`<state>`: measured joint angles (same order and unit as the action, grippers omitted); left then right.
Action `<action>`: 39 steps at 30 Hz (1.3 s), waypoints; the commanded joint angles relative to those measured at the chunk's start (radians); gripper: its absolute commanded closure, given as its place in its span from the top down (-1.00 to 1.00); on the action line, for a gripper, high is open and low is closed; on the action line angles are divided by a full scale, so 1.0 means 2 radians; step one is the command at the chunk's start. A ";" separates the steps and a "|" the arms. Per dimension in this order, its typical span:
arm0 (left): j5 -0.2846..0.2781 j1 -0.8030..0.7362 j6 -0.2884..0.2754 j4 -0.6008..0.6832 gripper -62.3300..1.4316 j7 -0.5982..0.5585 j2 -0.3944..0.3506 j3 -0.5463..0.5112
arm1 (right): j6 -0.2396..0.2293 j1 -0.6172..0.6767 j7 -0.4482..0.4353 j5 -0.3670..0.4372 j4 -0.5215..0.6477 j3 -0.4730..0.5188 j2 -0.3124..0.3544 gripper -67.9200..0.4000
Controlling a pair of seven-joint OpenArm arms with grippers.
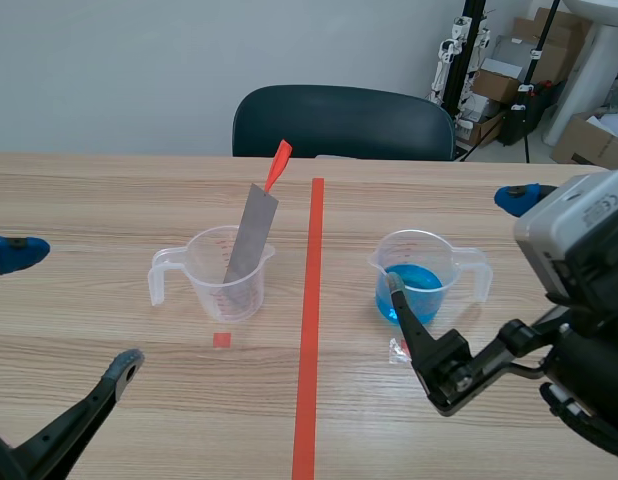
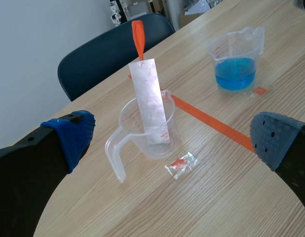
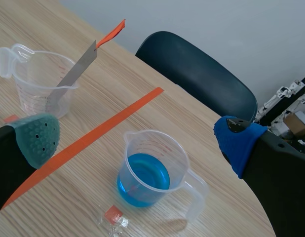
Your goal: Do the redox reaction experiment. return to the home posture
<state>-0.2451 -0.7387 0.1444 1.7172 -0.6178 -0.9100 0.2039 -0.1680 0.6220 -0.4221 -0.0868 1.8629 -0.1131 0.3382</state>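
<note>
A clear plastic measuring cup (image 1: 217, 285) holding a leaning grey metal strip with an orange tag (image 1: 251, 235) stands left of the orange-red tape line (image 1: 309, 330). A clear plastic cup of blue liquid (image 1: 417, 280) stands right of it. The left gripper (image 1: 72, 308) and right gripper (image 1: 454, 242) sit low on the near side, jaws spread wide.

A: What stood left of the tape line (image 1: 311, 300)?
B: A clear cup (image 1: 204, 280) holding a leaning metal strip (image 1: 251, 235).
A: And right of it?
B: A second cup (image 1: 429, 252) containing blue liquid (image 1: 424, 285).
</note>
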 commanded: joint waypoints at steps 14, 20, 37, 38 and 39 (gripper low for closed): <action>-0.003 0.001 0.002 0.027 1.00 -0.004 -0.019 -0.003 | 0.002 0.006 -0.007 0.023 0.012 0.088 -0.028 1.00; -0.002 0.001 0.001 0.027 1.00 -0.003 0.001 -0.003 | 0.001 0.006 0.011 0.013 0.030 0.094 -0.035 1.00; 0.033 -0.006 -0.018 0.028 1.00 0.028 0.104 -0.062 | -0.019 0.010 0.068 0.019 0.084 0.097 -0.039 1.00; 0.048 -0.011 -0.018 0.030 1.00 0.029 0.114 -0.064 | -0.019 0.011 0.068 0.019 0.084 0.098 -0.039 1.00; 0.063 -0.015 -0.018 0.032 1.00 0.029 0.123 -0.066 | -0.019 0.011 0.068 0.019 0.084 0.101 -0.039 1.00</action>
<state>-0.1253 -0.7494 0.1074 1.7527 -0.5468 -0.6811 0.0708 -0.2138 0.6384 -0.2752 -0.0566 2.0151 0.0700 0.2554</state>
